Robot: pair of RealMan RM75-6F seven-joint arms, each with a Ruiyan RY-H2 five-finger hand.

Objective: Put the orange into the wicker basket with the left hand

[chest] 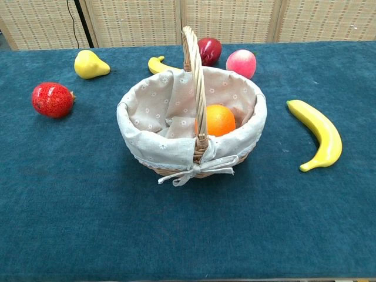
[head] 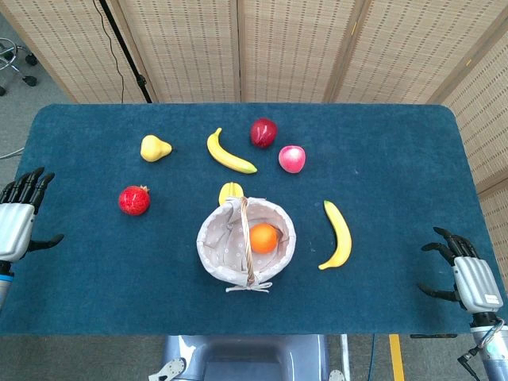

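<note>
The orange (head: 263, 237) (chest: 219, 120) lies inside the cloth-lined wicker basket (head: 216, 246) (chest: 141, 141) near the table's middle, right of the upright handle. My left hand (head: 16, 221) hangs at the far left edge of the head view, fingers spread and holding nothing, well away from the basket. At the lower right of the same view my right hand (head: 467, 274) is beside the table's edge, fingers apart and empty. Neither hand shows in the chest view.
On the blue table (head: 397, 175) lie a pomegranate (head: 134, 200), a pear (head: 155, 148), a banana (head: 228, 153), a dark red apple (head: 263, 132), a pink apple (head: 291, 159), another banana (head: 339, 235) right of the basket, and a yellow fruit (head: 230, 190) behind it.
</note>
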